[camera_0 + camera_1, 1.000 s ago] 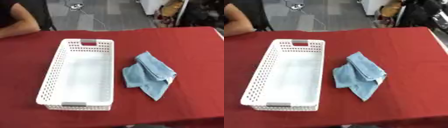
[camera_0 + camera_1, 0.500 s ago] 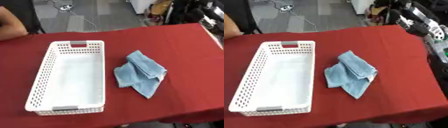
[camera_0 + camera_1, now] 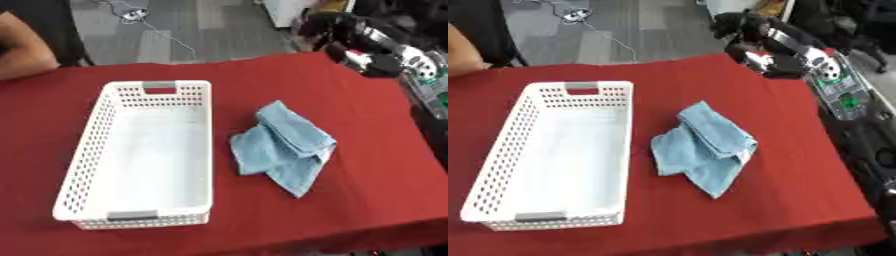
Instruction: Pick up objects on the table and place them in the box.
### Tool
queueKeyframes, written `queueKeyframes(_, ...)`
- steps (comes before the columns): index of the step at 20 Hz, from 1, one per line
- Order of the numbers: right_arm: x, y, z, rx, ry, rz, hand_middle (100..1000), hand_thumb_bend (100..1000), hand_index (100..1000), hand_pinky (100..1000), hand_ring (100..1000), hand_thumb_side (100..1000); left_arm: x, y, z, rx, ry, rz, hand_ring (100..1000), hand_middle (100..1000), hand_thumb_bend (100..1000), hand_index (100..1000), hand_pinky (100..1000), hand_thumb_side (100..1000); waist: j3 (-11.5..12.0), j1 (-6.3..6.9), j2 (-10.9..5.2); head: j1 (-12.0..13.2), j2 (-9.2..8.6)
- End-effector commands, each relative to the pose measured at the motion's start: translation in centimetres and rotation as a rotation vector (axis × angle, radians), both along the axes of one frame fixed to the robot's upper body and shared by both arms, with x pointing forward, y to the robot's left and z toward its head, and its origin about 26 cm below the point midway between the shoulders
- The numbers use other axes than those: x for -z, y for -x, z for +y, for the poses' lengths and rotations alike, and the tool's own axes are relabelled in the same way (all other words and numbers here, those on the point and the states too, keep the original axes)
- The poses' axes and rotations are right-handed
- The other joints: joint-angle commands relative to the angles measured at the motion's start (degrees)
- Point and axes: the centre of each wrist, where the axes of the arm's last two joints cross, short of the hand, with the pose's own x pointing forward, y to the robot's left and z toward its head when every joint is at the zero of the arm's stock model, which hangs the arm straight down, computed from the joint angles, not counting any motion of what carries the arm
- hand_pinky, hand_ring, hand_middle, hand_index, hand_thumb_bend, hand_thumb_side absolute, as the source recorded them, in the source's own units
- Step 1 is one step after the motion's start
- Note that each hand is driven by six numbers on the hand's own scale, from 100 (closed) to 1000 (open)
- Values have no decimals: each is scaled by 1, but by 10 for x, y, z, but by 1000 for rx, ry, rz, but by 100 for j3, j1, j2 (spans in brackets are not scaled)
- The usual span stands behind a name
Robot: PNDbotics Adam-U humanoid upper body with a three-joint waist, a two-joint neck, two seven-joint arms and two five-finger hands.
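Cloth (image 3: pixel 282 145) beside basket (image 3: pixel 98 118), right hand (image 3: pixel 741 30) above table

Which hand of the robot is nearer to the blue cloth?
Right. The right hand is beyond the blue cloth, above the table's far edge; the left hand is not in view.

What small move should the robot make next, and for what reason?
Probably lower the right hand toward the blue cloth. The hand is above the far edge of the table, well away from the cloth. The cloth lies crumpled on the red table, to the right of the white basket, which holds nothing.
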Motion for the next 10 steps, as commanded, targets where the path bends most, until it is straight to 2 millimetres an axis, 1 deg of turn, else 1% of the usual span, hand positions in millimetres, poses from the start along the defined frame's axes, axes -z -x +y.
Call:
queueKeyframes(1, -2, -8, 14, -145, 144, -96, 865, 261, 969, 700, 850, 705, -11, 1, -2, 19, -25, -33, 305, 474, 164, 659, 296, 703, 20, 20, -35, -132, -5)
queueKeyframes(5, 13, -14, 31, -156, 170, -87, 867, 265, 970, 699, 852, 705, -12, 0, -3, 30, -25, -36, 305, 474, 166, 659, 297, 700, 47, 30, -25, -178, -5)
queueKeyframes(6, 16, -15, 33, -157, 176, -85, 867, 274, 970, 699, 853, 691, -12, 0, -4, 32, -25, -38, 305, 474, 165, 659, 297, 700, 50, 31, -23, -183, -5)
queueKeyframes(7, 19, -16, 35, -159, 181, -83, 868, 270, 971, 699, 853, 706, -12, 0, -4, 34, -26, -38, 305, 474, 165, 659, 297, 700, 52, 31, -22, -184, -5)
queueKeyframes(10, 28, -17, 38, -164, 197, -73, 869, 283, 972, 699, 856, 707, -12, 0, -4, 37, -26, -39, 305, 473, 165, 658, 297, 700, 53, 31, -18, -176, -5)
